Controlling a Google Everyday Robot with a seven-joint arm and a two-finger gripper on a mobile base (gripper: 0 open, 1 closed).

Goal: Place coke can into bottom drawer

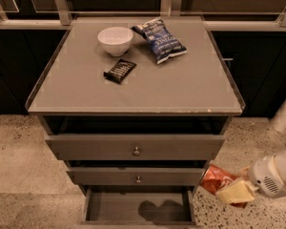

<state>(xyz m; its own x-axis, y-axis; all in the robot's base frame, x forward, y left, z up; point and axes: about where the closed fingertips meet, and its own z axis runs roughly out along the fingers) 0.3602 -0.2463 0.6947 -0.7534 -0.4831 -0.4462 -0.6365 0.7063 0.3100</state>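
The coke can [218, 179] is red with white lettering and lies tilted in my gripper [229, 189] at the lower right. The gripper is shut on the can, with a cream finger [235, 192] across its lower side. The can hangs just right of the cabinet, level with the middle drawer front and to the right of the bottom drawer [133, 208]. That drawer is pulled open, and its flat grey floor shows a dark shadow.
On the cabinet top [181, 87] sit a white bowl [115, 40], a blue chip bag [158, 40] and a dark snack bar [120, 70]. The upper two drawers with round knobs [136, 151] stand slightly out. Speckled floor lies on both sides.
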